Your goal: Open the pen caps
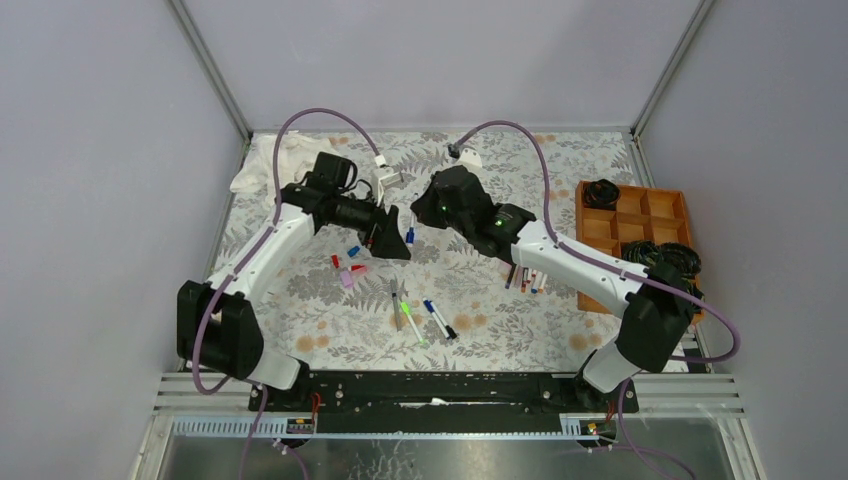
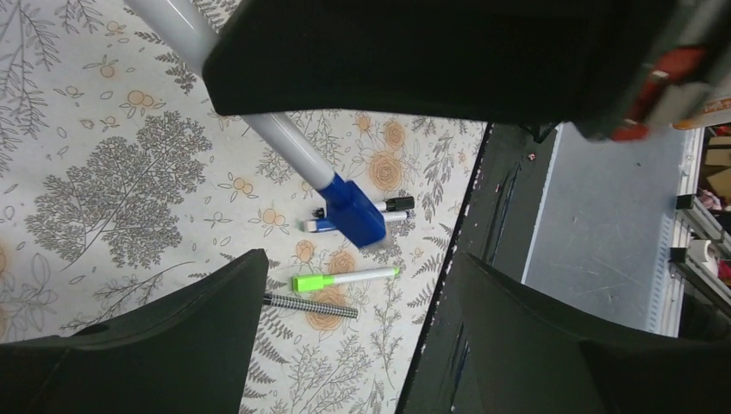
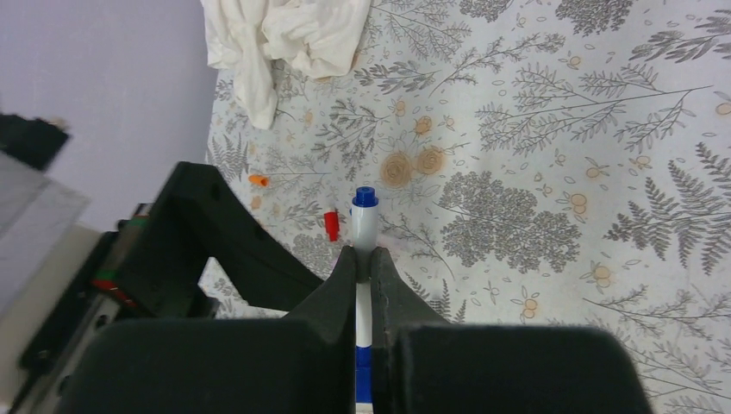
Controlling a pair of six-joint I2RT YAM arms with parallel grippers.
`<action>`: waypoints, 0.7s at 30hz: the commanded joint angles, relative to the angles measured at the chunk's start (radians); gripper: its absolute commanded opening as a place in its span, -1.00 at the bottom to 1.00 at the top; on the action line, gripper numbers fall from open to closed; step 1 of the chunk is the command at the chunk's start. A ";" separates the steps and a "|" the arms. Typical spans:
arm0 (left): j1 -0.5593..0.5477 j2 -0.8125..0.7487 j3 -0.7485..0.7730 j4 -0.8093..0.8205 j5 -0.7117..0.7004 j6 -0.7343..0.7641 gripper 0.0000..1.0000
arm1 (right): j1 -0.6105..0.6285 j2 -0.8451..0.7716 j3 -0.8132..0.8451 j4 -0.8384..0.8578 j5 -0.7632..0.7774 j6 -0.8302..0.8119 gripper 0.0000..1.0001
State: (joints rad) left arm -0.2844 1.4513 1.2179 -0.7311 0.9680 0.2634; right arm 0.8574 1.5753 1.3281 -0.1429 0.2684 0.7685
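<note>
My right gripper (image 3: 363,254) is shut on a white-barrelled pen (image 3: 364,226) and holds it above the table; one blue end (image 3: 365,197) pokes past the fingertips. In the left wrist view the same pen's blue cap (image 2: 355,212) hangs just beyond my left gripper (image 2: 358,259), whose jaws stand wide open with nothing between them. From above, the left gripper (image 1: 393,238) and the right gripper (image 1: 416,218) meet at mid-table around the pen (image 1: 410,236). Loose caps lie on the cloth: red (image 1: 336,262), blue (image 1: 354,250), pink (image 1: 348,278).
A green pen (image 2: 345,279), a checkered black pen (image 2: 310,304) and blue and black pens (image 1: 438,320) lie near the front. More pens (image 1: 525,278) lie under the right arm. A white rag (image 1: 275,160) sits back left, a wooden compartment tray (image 1: 628,232) with black coils on the right.
</note>
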 commanded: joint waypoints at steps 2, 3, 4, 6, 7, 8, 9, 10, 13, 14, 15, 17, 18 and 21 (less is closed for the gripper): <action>-0.008 0.053 0.016 0.069 0.031 -0.032 0.63 | 0.004 0.008 0.001 0.063 -0.024 0.085 -1.00; -0.010 0.058 0.017 0.074 0.037 -0.035 0.60 | 0.004 0.005 -0.003 0.066 -0.029 0.093 -1.00; -0.013 0.063 0.016 0.078 0.040 -0.035 0.57 | 0.005 0.005 -0.008 0.069 -0.032 0.099 -1.00; -0.015 0.068 0.021 0.081 0.035 -0.035 0.48 | 0.003 0.002 -0.017 0.072 -0.036 0.113 -1.00; -0.015 0.072 0.025 0.082 0.029 -0.037 0.42 | 0.004 0.001 -0.020 0.073 -0.040 0.117 -1.00; -0.015 0.076 0.030 0.081 0.022 -0.038 0.36 | 0.004 -0.001 -0.023 0.074 -0.043 0.121 -1.00; -0.015 0.080 0.036 0.082 0.017 -0.040 0.30 | 0.005 -0.002 -0.029 0.076 -0.045 0.126 -1.00; -0.013 0.083 0.039 0.082 0.015 -0.041 0.25 | 0.005 -0.003 -0.034 0.075 -0.048 0.129 -1.00; -0.013 0.084 0.042 0.086 0.015 -0.041 0.03 | 0.004 -0.011 -0.056 0.077 -0.059 0.139 -1.00; -0.013 0.084 0.042 0.087 0.010 -0.038 -0.06 | 0.004 -0.013 -0.065 0.077 -0.064 0.141 -1.00; -0.013 0.085 0.042 0.087 0.005 -0.034 -0.15 | 0.004 -0.015 -0.074 0.078 -0.071 0.145 -1.00; -0.013 0.084 0.041 0.082 -0.008 -0.017 -0.47 | 0.004 -0.024 -0.087 0.073 -0.087 0.151 -1.00; -0.013 0.084 0.042 0.074 -0.014 -0.002 -0.61 | 0.004 -0.032 -0.092 0.065 -0.089 0.151 -1.00; -0.013 0.080 0.044 0.026 -0.051 0.063 -0.97 | -0.004 -0.066 -0.098 0.028 -0.084 0.137 -0.92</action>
State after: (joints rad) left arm -0.2955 1.5333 1.2327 -0.7036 0.9306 0.2382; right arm 0.8547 1.5692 1.2457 -0.0792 0.2150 0.9020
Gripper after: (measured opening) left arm 0.137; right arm 0.034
